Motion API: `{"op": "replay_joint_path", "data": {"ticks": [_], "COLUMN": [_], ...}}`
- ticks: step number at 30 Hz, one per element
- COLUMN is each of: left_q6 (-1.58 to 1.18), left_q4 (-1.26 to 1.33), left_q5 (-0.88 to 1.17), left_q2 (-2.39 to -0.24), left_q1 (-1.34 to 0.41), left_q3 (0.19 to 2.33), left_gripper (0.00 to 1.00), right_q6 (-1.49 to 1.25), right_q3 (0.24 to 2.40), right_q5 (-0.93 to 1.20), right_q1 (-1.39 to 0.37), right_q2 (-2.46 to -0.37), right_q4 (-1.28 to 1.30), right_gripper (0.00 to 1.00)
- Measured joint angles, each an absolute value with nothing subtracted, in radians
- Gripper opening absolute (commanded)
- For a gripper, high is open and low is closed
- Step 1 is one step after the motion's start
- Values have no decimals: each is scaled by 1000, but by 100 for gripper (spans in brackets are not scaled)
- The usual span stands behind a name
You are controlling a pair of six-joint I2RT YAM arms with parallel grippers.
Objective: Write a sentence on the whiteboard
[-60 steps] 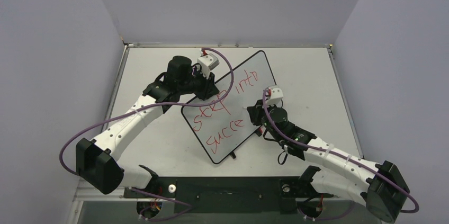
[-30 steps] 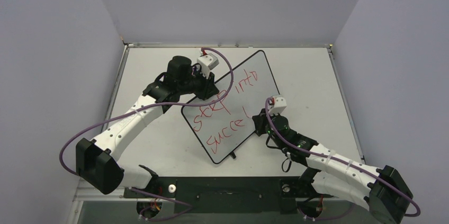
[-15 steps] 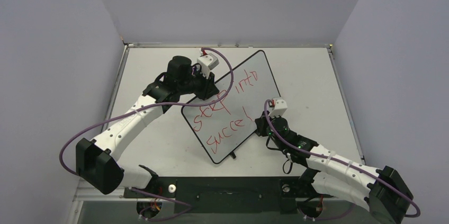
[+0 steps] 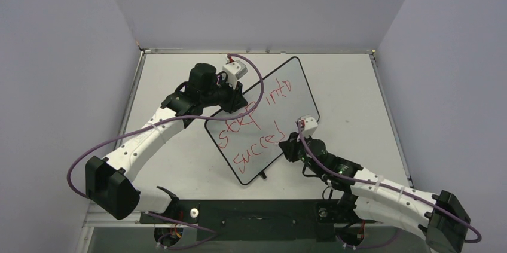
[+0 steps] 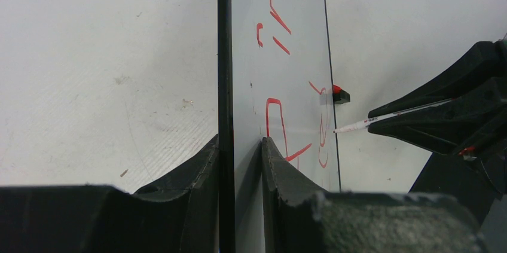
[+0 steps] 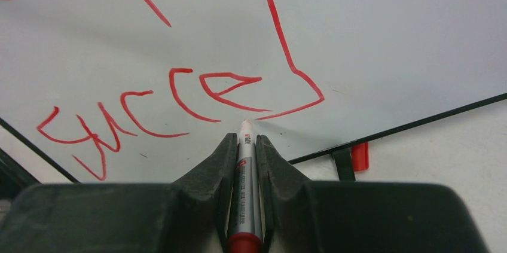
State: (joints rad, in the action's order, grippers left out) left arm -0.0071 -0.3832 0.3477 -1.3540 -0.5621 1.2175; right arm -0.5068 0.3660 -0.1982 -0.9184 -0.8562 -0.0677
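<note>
- My left gripper point(image 5: 239, 145) was clamped on the black-framed edge of the whiteboard point(image 4: 294, 109), which sat diagonally on the table point(image 4: 347, 85) between my two arms.
- My right gripper point(image 6: 244, 140) was squeezed tight around a marker point(image 6: 244, 157), with the tip right by the last red stroke. Honestly couldn't tell if it touched.
- The sentence point(image 4: 254, 126) read "step into" over "succe" plus a hooked stroke.

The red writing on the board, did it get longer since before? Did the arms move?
Yes. The right gripper, shut on the marker, slid nearer and a little left, adding a hooked stroke to the sentence after "succe". The left gripper stayed clamped on the whiteboard, which did not shift.
</note>
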Motion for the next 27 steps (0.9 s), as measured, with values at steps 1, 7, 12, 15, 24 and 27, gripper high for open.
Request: {"op": "replay_joint_path", "data": {"ticks": [1,7,12,15,24,27], "left_q6": [-7,-7,-7,-7,-7,-8], "left_q4": [-383,-383,-383,-383,-382,-382], "left_q5": [348,348,348,348,348,348], "left_q2": [-1354,-1354,-1354,-1354,-1354,-1354], "left_q1": [-562,-562,-562,-562,-562,-562], "left_q3": [1217,1217,1217,1217,1217,1217], "left_gripper": [0,0,0,0,0,0], "right_q6": [-507,-501,-479,-472,-463,-461], "right_q3": [370,460,529,540,539,538], "right_q5": [-197,-262,-339,-369,-360,-345], "right_q1": [-919,-917,-869,-822,-731,-728], "right_q2": [-837,-694,-704,-758,-859,-862], "right_q4": [-56,51,78,84,64,31], "right_gripper": [0,0,0,0,0,0]}}
